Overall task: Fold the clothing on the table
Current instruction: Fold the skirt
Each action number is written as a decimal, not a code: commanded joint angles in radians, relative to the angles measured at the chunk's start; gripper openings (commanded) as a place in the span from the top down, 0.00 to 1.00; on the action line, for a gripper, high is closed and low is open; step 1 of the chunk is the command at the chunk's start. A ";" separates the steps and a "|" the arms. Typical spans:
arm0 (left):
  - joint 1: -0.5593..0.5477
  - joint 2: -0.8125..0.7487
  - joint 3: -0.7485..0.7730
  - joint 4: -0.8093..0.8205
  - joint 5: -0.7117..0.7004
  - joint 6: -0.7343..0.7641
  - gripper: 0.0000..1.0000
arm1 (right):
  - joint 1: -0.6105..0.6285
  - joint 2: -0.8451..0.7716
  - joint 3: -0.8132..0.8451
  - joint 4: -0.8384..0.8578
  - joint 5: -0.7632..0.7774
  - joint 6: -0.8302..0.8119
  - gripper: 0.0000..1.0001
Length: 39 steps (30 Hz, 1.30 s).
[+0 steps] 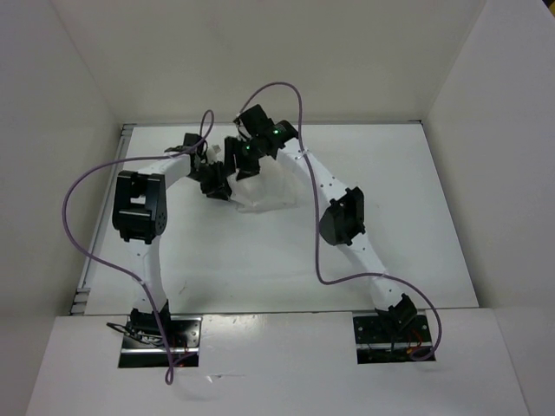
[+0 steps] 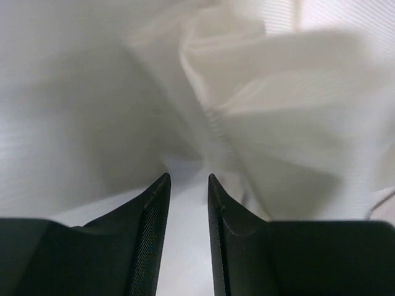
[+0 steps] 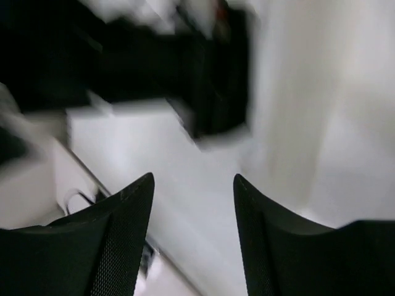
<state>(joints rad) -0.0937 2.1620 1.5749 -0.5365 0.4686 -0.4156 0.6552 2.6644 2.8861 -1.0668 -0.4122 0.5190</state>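
Toward the far middle of the table [image 1: 408,225], slightly left of centre: the clothing [image 1: 270,192], white and thin, bunched into a loose wrinkled heap, not spread flat. Partly covered, in the top view, by both wrists meeting over its far left part. Close around it only white tabletop. Farther out, white upright walls [image 1: 52,130] on three sides and a thin metal edge rail [image 1: 91,260] along the left side. One purple cable [image 1: 66,212] looping wide on the left, another purple cable [image 1: 316,260] hanging down the right side, both apart from the fabric.

No clear long axis to tell for the heap; seems a bit wider left to right than near to far. Seen from the left wrist, folds [image 2: 278,111] fanning up and to the right from a spot just ahead of the fingertips [image 2: 162,185].

Left gripper [image 2: 188,180] low, pointing toward the heap, its arm bent at a raised elbow [image 1: 139,208]; jaws parted by a narrow gap, tips just at the edge of the cloth, nothing clearly pinched between. Right gripper [image 3: 192,180] reaching far and leftward over the heap, arm stretched long; jaws spread wide with nothing between. Right wrist view blurred, with a dark blurred part [image 3: 185,68] ahead, cannot tell what.
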 commanded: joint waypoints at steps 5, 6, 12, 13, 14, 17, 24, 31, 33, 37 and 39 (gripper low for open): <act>0.077 -0.276 0.014 -0.120 -0.182 0.075 0.62 | -0.064 -0.115 0.237 -0.235 0.146 -0.028 0.51; 0.065 -0.306 0.034 -0.129 -0.182 0.090 0.62 | -0.065 -0.156 0.237 -0.236 0.205 -0.028 0.51; -0.024 -0.363 0.155 -0.183 0.061 0.159 0.62 | -0.115 -0.256 0.133 -0.236 0.487 -0.019 0.52; -0.043 -0.338 0.155 -0.174 0.089 0.159 0.62 | -0.127 -0.285 0.102 -0.236 0.498 -0.019 0.52; -0.052 -0.323 0.155 -0.165 0.103 0.159 0.62 | -0.127 -0.302 0.070 -0.236 0.541 -0.019 0.52; -0.074 -0.246 0.125 -0.103 0.180 0.141 0.62 | -0.127 -0.368 -0.087 -0.236 0.625 -0.019 0.52; -0.061 -0.117 -0.088 -0.023 0.165 0.104 0.65 | -0.127 -0.489 -0.287 -0.236 0.730 -0.019 0.51; -0.046 -0.038 -0.154 -0.002 0.121 0.113 0.65 | -0.127 -0.613 -0.451 -0.236 0.759 -0.019 0.49; -0.046 -0.037 -0.144 -0.023 0.096 0.113 0.65 | -0.127 -0.659 -0.517 -0.236 0.768 -0.019 0.47; -0.034 -0.166 -0.079 -0.063 0.198 0.113 0.65 | -0.127 -0.727 -0.629 -0.236 0.780 -0.037 0.44; -0.034 -0.295 0.020 -0.127 0.211 0.136 0.55 | -0.127 -0.788 -0.666 -0.205 0.780 -0.051 0.43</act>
<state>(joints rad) -0.1341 2.0636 1.4647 -0.6209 0.6342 -0.3138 0.5194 1.9759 2.2620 -1.2938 0.3325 0.4938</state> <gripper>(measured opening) 0.419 0.565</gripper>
